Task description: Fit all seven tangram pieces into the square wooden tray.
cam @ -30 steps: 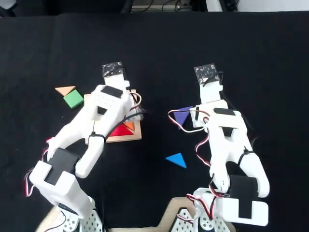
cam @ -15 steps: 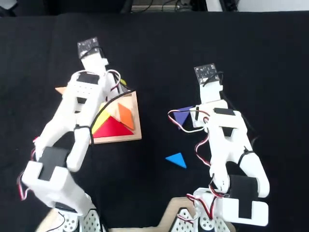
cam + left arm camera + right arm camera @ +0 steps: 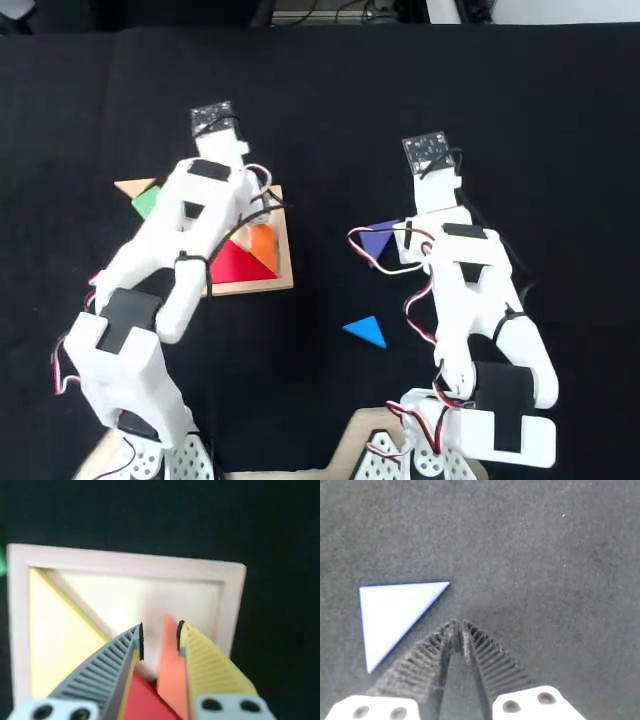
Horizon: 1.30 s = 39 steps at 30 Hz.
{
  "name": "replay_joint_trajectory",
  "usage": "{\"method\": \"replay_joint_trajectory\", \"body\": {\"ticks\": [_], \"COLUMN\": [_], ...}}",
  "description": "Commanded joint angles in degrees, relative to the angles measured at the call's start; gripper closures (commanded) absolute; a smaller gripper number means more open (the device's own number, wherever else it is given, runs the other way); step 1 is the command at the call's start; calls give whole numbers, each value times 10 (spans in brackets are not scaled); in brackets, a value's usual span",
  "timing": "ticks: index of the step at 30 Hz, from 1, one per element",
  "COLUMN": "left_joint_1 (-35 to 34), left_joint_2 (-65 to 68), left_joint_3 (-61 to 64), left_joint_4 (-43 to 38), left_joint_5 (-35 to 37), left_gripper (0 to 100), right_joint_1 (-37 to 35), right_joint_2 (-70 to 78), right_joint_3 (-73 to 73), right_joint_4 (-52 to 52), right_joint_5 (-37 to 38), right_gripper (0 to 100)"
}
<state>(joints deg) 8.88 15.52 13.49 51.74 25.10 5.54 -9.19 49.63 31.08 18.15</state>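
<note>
The left gripper is hovering over the wooden tray, jaws slightly parted around the orange piece, probably nudging it into place. In the high view, the orange piece beneath it is lying near the tray's 3 o'clock wall. Its long axis appears to run 12 to 6. The red triangle is sitting toward 6 o'clock, and the yellow triangle is lying along the 9 o'clock wall. The right gripper is hanging clenched on nothing just beside the purple triangle, whose tip is pointing toward 6 o'clock. The blue triangle is lying loose at 6 o'clock of it.
</note>
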Motion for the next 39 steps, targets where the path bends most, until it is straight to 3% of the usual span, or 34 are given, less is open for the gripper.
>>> {"method": "replay_joint_trajectory", "body": {"ticks": [1, 13, 18, 21, 26, 29, 31, 35, 39], "left_joint_1": [27, 30, 32, 10, -81, -128, -173, -247, -251], "left_joint_2": [-4, -11, -11, -24, -95, -122, -124, -86, -15], "left_joint_3": [-22, -35, -75, -149, -297, -342, -342, -316, -299], "left_joint_4": [5, 133, 160, 216, 347, 409, 437, 405, 336], "left_joint_5": [-3, 37, 35, 27, -78, -247, -293, -189, -46], "left_gripper": [866, 866, 866, 866, 862, 839, 782, 719, 717], "right_joint_1": [-3, -3, -3, -3, -3, -3, -3, -14, -15], "right_joint_2": [0, 0, 0, 0, 0, 0, 0, 0, 0], "right_joint_3": [-2, -2, -2, -2, -2, -2, -2, -2, -2], "right_joint_4": [-11, -11, -11, -11, -11, -11, -11, -11, -10], "right_joint_5": [-2, -1, -1, -1, -3, -3, -3, -2, -2], "right_gripper": [987, 987, 987, 987, 987, 987, 987, 987, 987]}}
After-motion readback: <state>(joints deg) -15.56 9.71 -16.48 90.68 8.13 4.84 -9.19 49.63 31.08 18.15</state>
